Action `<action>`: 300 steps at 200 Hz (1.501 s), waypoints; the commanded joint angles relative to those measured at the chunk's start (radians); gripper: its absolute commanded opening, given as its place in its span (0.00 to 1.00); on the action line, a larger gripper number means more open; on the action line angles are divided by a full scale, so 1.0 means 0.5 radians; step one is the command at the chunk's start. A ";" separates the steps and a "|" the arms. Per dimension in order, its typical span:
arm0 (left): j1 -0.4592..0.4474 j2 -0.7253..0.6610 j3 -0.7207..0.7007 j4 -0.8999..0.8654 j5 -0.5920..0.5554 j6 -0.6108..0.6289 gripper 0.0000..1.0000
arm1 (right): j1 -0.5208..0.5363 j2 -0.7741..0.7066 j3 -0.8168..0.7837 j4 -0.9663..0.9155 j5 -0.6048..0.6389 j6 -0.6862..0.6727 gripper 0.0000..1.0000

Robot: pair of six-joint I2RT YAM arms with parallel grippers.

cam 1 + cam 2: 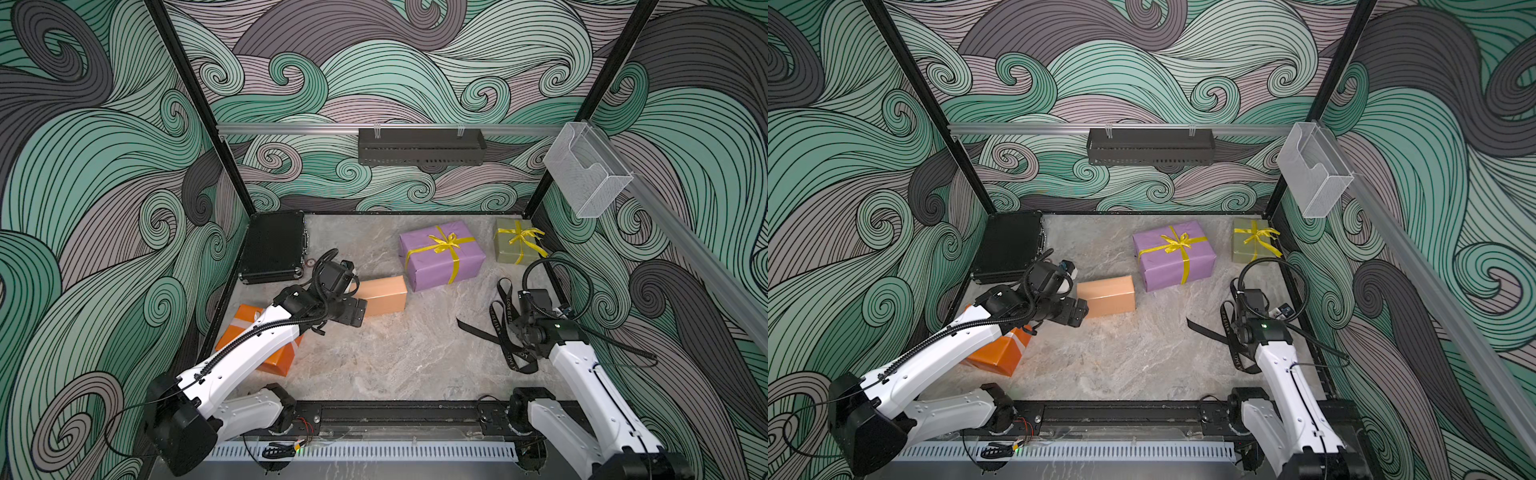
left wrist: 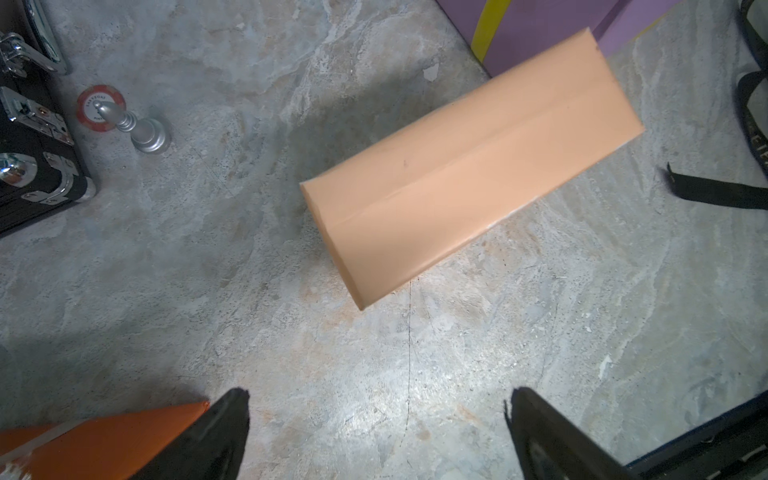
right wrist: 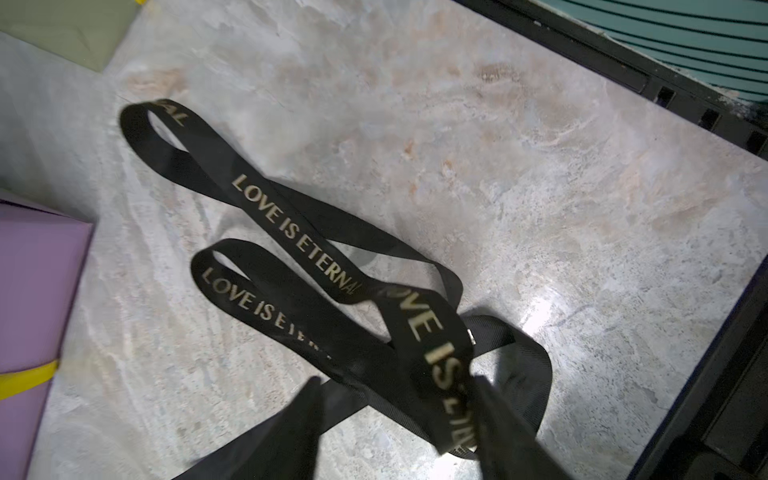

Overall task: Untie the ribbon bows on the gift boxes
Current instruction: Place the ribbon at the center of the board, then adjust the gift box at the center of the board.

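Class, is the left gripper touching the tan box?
Apart. The left wrist view shows bare table between the left gripper and the tan box.

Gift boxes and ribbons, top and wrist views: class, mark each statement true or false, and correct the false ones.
1. The purple box carries a tied yellow bow. True.
2. The tan box has a ribbon around it. False: no ribbon shows on it.
3. The black ribbon is off every box. True.
4. The left end effector grips the tan box. False: it is open and empty, short of the box.
5. The olive-green box has its bow untied. False: its yellow bow is tied.
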 commanded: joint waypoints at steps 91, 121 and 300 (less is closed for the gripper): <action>-0.169 -0.040 0.007 0.022 0.065 0.175 0.99 | -0.008 -0.476 0.103 -0.180 0.274 -0.167 0.96; -0.211 0.136 0.222 -0.071 0.098 0.148 0.99 | 0.008 -0.711 -0.079 0.539 -0.710 -0.656 0.84; 0.193 0.511 0.537 0.101 0.167 -0.894 0.85 | 1.117 0.903 0.729 1.182 -1.530 -0.901 0.68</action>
